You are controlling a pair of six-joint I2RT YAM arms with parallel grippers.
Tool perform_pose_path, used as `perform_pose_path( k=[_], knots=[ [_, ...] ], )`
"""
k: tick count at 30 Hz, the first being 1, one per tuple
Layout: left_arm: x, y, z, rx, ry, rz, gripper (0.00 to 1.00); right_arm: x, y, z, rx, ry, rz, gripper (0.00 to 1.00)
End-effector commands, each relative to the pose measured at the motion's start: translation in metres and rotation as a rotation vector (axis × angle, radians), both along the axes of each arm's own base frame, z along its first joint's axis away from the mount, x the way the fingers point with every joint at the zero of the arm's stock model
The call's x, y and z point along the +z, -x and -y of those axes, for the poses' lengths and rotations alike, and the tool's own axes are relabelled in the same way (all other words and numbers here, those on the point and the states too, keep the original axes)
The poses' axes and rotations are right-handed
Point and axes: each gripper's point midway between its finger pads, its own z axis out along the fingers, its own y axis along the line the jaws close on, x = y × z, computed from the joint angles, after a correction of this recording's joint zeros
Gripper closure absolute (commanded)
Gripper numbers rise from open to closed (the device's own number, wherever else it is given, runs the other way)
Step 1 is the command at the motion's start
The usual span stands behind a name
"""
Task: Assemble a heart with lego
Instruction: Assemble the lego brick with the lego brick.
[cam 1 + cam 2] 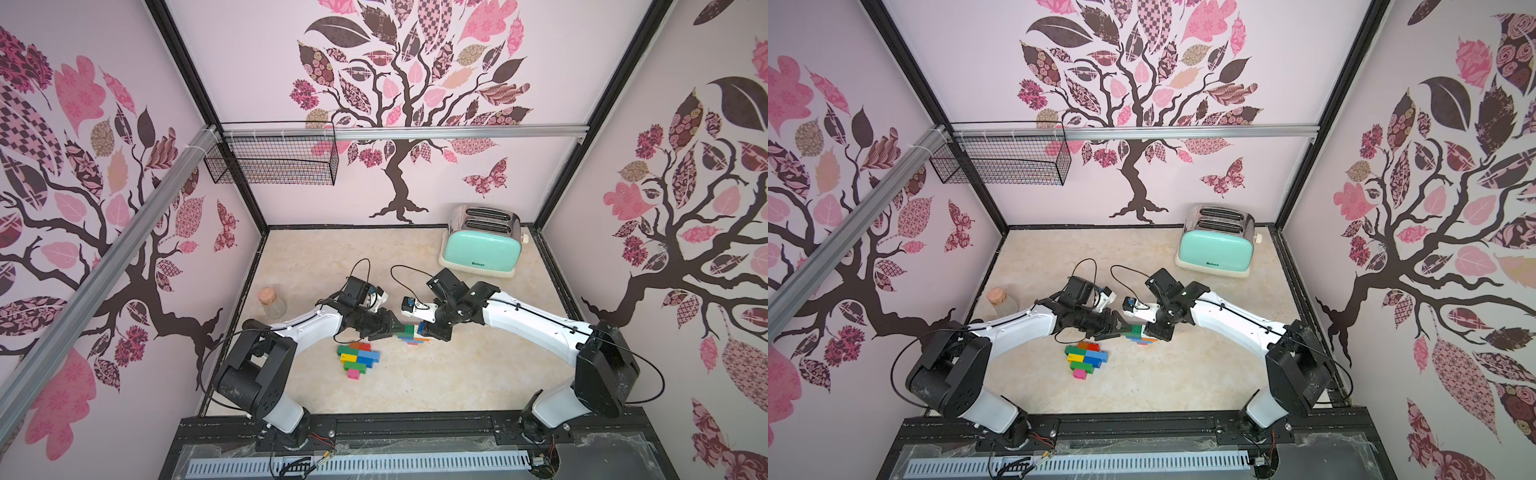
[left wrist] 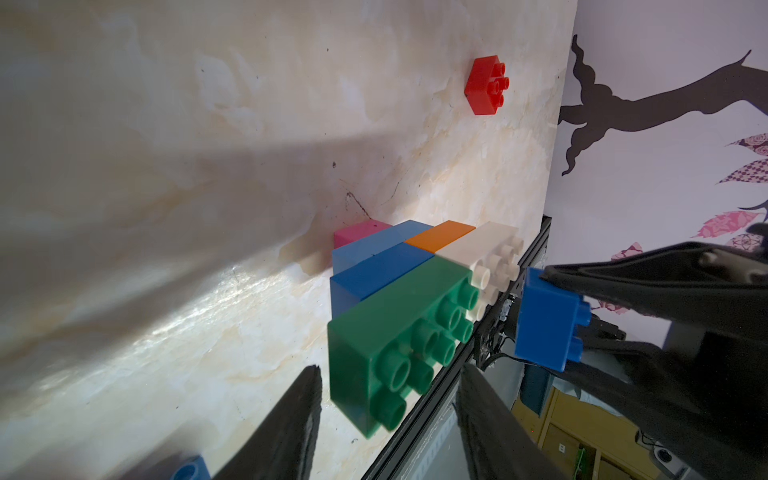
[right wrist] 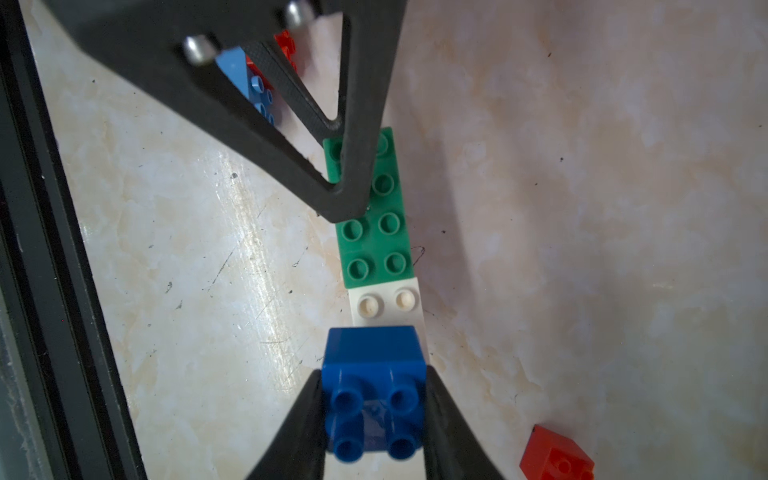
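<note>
A small lego stack (image 1: 412, 336) stands between my two grippers, with a green oblong brick (image 2: 399, 332) on top and white, blue, orange and pink bricks below. My left gripper (image 2: 390, 374) is open, its fingers either side of the green brick's near end with gaps. One of its fingers (image 3: 349, 199) lies over the green studs. My right gripper (image 3: 374, 372) is shut on a square blue brick (image 2: 548, 320), held at the white brick's (image 3: 386, 305) end. A larger multicoloured lego piece (image 1: 358, 357) lies nearer the front. A loose red brick (image 2: 486, 85) lies apart.
A mint toaster (image 1: 482, 245) stands at the back right. A cork-lidded jar (image 1: 271, 303) stands by the left wall. A black wire basket (image 1: 274, 160) hangs on the back wall.
</note>
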Motion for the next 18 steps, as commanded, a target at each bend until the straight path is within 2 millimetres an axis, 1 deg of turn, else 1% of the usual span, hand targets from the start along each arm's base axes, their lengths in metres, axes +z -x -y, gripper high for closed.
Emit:
perform_pose_path(
  k=[1, 5, 13, 18],
  knots=[
    [0.002, -0.007, 0.003, -0.005, -0.007, 0.029, 0.46, 0.011, -0.006, -0.002, 0.013, 0.015, 0.032, 0.77],
    [-0.004, -0.007, 0.001, 0.006, -0.027, 0.02, 0.47, 0.011, -0.009, -0.004, 0.031, 0.028, 0.038, 0.77],
    [-0.007, -0.006, 0.0, 0.01, -0.038, 0.02, 0.49, 0.005, -0.008, -0.009, 0.079, 0.045, 0.005, 0.78],
    [-0.01, -0.005, 0.0, 0.012, -0.042, 0.013, 0.49, 0.0, -0.01, -0.009, 0.084, 0.064, -0.002, 0.78]
  ],
)
